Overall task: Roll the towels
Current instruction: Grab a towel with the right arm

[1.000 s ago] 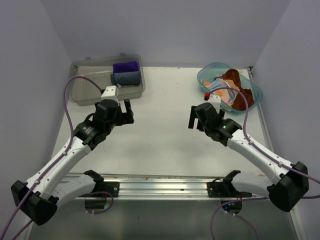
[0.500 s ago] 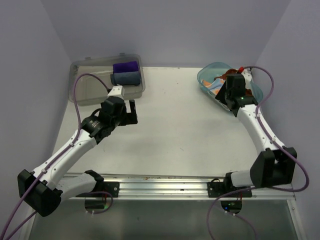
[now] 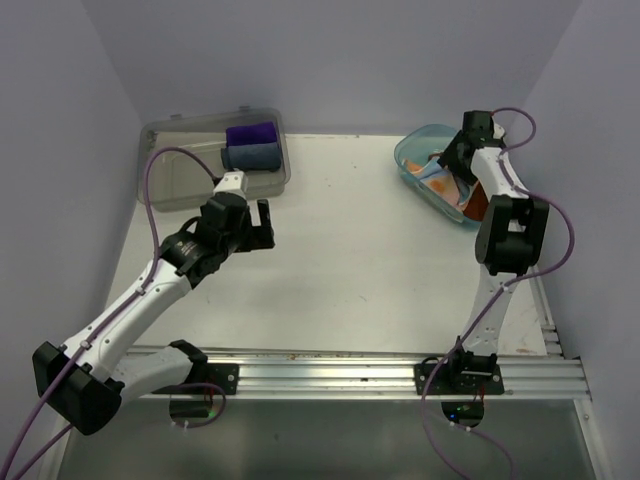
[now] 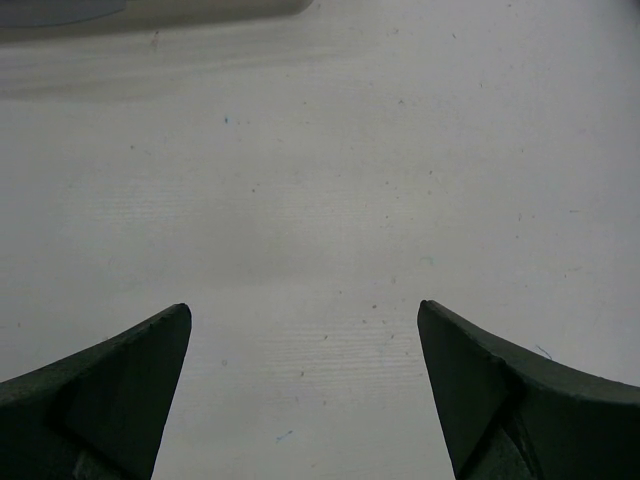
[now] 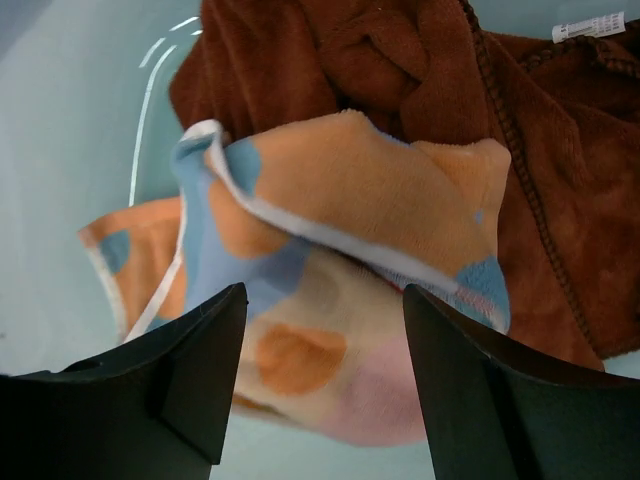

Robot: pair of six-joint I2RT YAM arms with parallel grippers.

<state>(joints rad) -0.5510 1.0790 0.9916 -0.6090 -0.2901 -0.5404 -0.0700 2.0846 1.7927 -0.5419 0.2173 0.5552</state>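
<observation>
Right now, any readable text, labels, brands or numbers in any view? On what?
Nothing reads as legible text.
White tag on the rust-brown towel: small dark print, too small to read.
Patterned towel, blue tub, clear bin, table: no lettering visible.

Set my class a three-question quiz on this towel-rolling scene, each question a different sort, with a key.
1. True or false: the left pincer stands open over the table.
2. Which cloth lies right under the right pincer? A rust-brown; B patterned towel; C purple.
3. How many cloths sit in the clear box?
Key: 1 true; 2 B; 3 two.
</observation>
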